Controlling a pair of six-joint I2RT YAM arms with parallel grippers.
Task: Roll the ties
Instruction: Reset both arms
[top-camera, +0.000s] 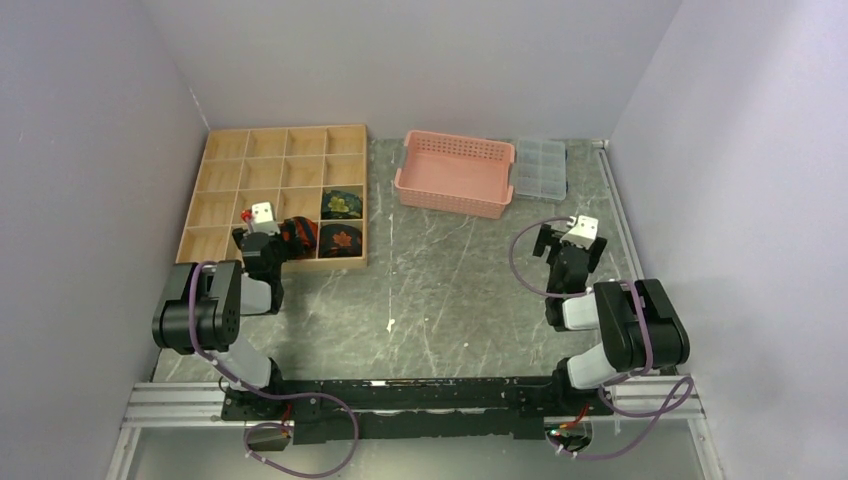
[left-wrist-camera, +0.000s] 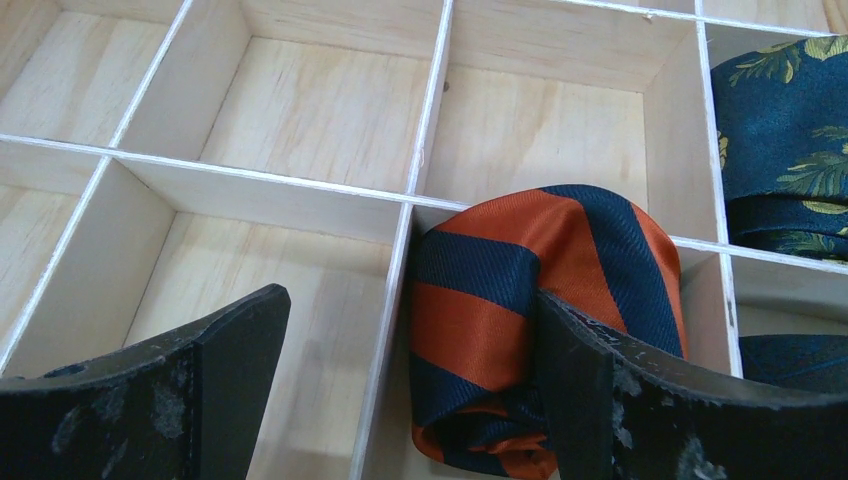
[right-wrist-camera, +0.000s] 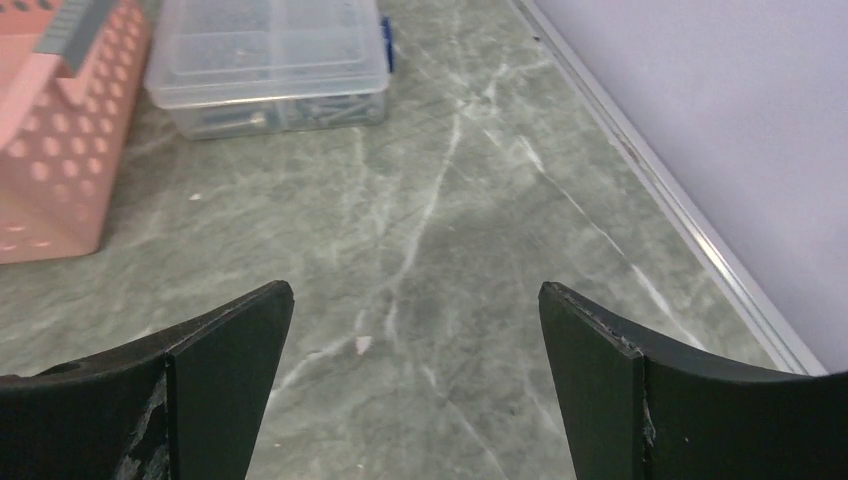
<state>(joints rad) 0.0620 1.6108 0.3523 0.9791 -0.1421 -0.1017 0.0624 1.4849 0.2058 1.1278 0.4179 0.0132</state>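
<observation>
You are viewing a grey marbled table (top-camera: 450, 290) that is carrying a wooden divider tray (top-camera: 225, 190) at its far left, a pink perforated basket (top-camera: 455, 172) near the far middle, and a clear plastic box (top-camera: 540, 168) just beside the basket on its right. All three rolled ties are sitting in the tray's right-hand compartments. The floral tie (top-camera: 341, 203) is occupying the rightmost cell one row back from the near edge. The leaf-motif tie (top-camera: 341, 240) is lying in the cell directly in front of it, in the nearest row. The striped tie (left-wrist-camera: 540, 290), in orange and dark diagonal bands, is filling the next cell to the left in that same row. Your left gripper (left-wrist-camera: 412, 300) is hanging over the near row with its jaws spread wide. In the left wrist view its left finger (left-wrist-camera: 200, 390) is hovering above the neighbouring bare cell, while its right finger (left-wrist-camera: 620, 400) is standing against the striped roll, so the jaws are straddling the thin wooden wall between the two cells and are not clamping the fabric. Your right gripper (right-wrist-camera: 416, 290) is hovering above bare table well apart from the tray, also with its jaws spread and holding nothing, and it is facing the basket and the plastic box.
</observation>
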